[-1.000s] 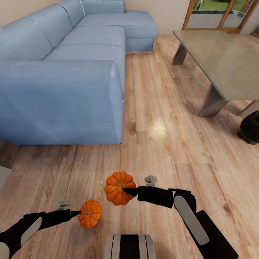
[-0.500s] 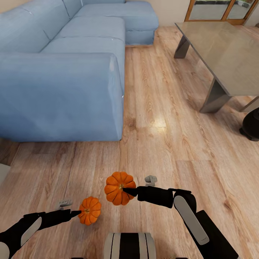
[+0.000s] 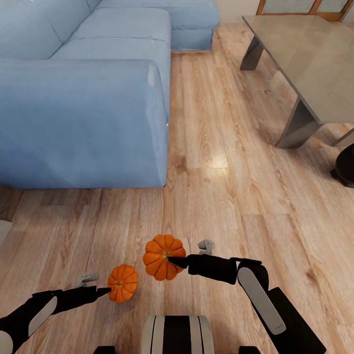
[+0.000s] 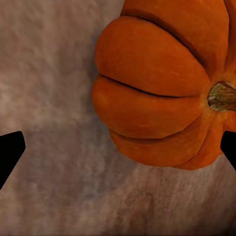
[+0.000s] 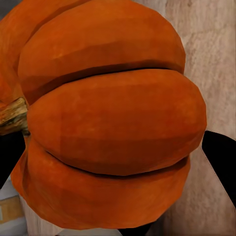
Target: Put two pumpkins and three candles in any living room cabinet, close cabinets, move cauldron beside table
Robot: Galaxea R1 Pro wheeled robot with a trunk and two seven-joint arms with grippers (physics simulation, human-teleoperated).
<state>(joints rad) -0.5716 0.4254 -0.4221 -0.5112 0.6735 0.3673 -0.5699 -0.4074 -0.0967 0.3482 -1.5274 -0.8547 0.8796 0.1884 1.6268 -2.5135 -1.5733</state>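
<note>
The blue sofa [image 3: 83,93] takes up the far left of the head view, standing on the wooden floor [image 3: 221,196]. The table [image 3: 305,54] stands at the far right, and the cauldron [image 3: 345,166] sits on the floor just beside its near leg, cut by the frame edge. No cabinet is seen, so the carry presumably has some way to go.

The right gripper [image 3: 173,260] is clamped on the larger pumpkin [image 3: 163,257], held clear of the floor ahead of the trunk; in the right wrist view the fruit sits between both dark fingertips (a fairly centred hold). The left gripper [image 3: 104,291] meets the smaller pumpkin [image 3: 122,283] at its stem side. In the left wrist view that pumpkin [image 4: 162,93] lies off to one side of the fingers, with only one tip near it, so the jaws are not closed on it.

Risk assessment: the left-hand pumpkin is not held but lies on the floor. Any jolt from the base or a swing of the arm could likely roll it out and drop it to the floor. The two pumpkins are also near each other; a careless arm motion could knock them together.
</note>
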